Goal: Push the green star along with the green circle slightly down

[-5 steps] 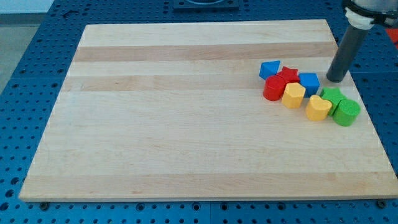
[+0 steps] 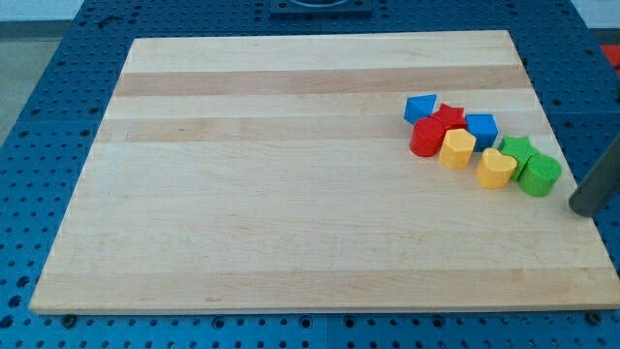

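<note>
The green star (image 2: pixel 517 148) and the green circle (image 2: pixel 539 175) sit together at the right end of a cluster of blocks on the wooden board (image 2: pixel 291 194). The circle is just below and right of the star, touching it. My tip (image 2: pixel 585 207) is at the view's right edge, to the right of and slightly below the green circle, a short gap away from it. Only the lower part of the rod shows.
The cluster also holds a blue block (image 2: pixel 419 107), a red star (image 2: pixel 448 117), a blue block (image 2: pixel 480 126), a red cylinder (image 2: pixel 426 137), a yellow block (image 2: pixel 456 149) and a yellow block (image 2: pixel 496 168) touching the green pair. The board's right edge is near my tip.
My tip has moved from above the green star, near the right blue block, down and to the right, past the green circle. The blocks have not moved.
</note>
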